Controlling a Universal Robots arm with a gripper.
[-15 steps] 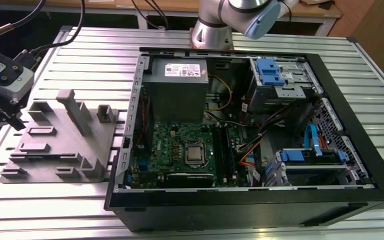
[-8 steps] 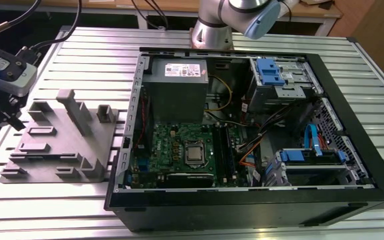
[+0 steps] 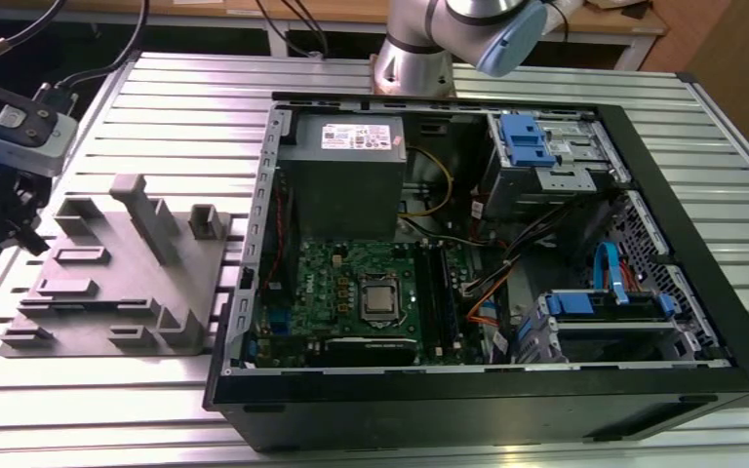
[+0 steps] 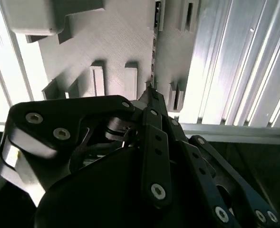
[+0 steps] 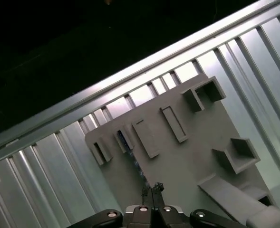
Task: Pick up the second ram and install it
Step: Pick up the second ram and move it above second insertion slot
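Two fingers (image 5: 144, 191) of the gripper (image 5: 151, 188) sit pressed almost together, with a hairline gap between the tips. The ram stick (image 4: 153, 57) stands edge-on in a slot of the holder below them, not pinched between them. In both wrist views the stick is a narrow dark line standing in the grey holder (image 5: 197, 156), lined up with the holder's ridges and slots. In the first wrist view a patch of its blue face (image 5: 124, 140) shows at the far end, in a slot near the holder's rim. Any label on the stick is turned away from the cameras. In the exterior view the one piece of print is a white label (image 3: 355, 136) on the grey power supply (image 3: 348, 185), too small to read. That supply sits inside the open computer case (image 3: 505, 414), which lies just beside the holder on the exterior view's right, with a green motherboard (image 3: 335, 283) on its floor. Holder and case both rest on a slotted metal table (image 3: 153, 88). The arm's base (image 3: 413, 58) stands on the table beyond the case, well apart from the holder. Its wrist end, carrying a silver camera box (image 3: 11, 122), hangs above the table on the exterior view's left of the holder with the gripper pointing down.
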